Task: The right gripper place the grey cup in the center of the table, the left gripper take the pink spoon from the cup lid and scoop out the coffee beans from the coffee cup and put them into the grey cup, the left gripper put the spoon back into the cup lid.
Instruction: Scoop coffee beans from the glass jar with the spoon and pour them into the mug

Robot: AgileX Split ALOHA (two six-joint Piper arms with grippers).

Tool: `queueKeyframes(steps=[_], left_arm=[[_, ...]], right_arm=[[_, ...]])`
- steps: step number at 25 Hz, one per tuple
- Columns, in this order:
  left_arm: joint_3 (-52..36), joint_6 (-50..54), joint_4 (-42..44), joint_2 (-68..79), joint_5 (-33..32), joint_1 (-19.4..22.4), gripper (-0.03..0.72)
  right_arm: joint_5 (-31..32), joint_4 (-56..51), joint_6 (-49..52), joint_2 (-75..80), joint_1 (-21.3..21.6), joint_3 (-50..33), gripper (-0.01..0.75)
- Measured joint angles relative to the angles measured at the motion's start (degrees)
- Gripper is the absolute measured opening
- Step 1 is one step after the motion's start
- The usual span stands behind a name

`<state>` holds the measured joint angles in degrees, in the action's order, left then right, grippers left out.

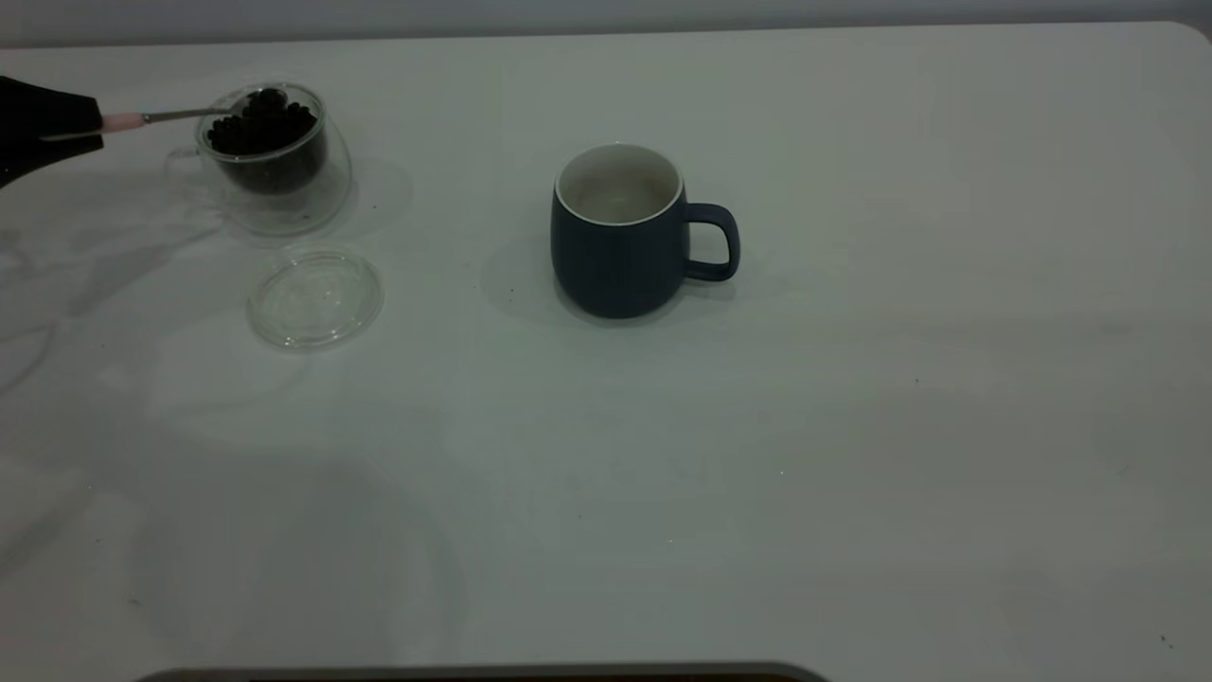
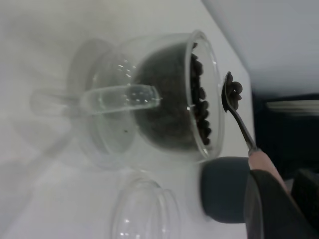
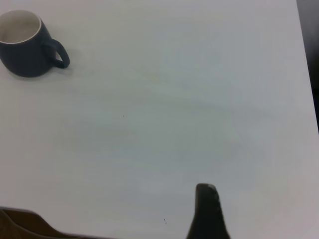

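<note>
Firstly, at the far left edge of the exterior view you see the left tool (image 1: 57,128), only partly in frame, clamped on the pale handle of the pink spoon (image 1: 166,116). Its metal bowl sits level just above the rim of the coffee cup (image 1: 275,161) and carries a few beans (the left wrist view shows them heaped on the bowl, clear of the glass). The coffee cup stands upright on the counter (image 1: 852,426), filled with the coffee beans (image 1: 260,128) almost to the rim.

Just in front of that cup, you find the cup lid (image 1: 315,297) lying flat on the counter, apart from the cup.

Further right, near the counter's middle, the grey cup (image 1: 620,232) stands upright with its handle pointing right; its white interior shows no beans.

Finally, the right tool (image 3: 208,211) appears only as one dark finger in its own wrist view, well apart from the grey cup; you cannot tell whether it is apart or together.
</note>
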<state>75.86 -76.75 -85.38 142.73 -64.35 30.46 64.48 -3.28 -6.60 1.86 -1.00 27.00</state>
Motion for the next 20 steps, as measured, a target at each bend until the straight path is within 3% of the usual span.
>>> queueKeyframes(steps=[20], left_arm=[[0.0,4.23,1.08,1.19,-0.59,0.08,0.121]], right_arm=[[0.04,-0.06,0.0,-0.23,0.0,0.0,0.588]])
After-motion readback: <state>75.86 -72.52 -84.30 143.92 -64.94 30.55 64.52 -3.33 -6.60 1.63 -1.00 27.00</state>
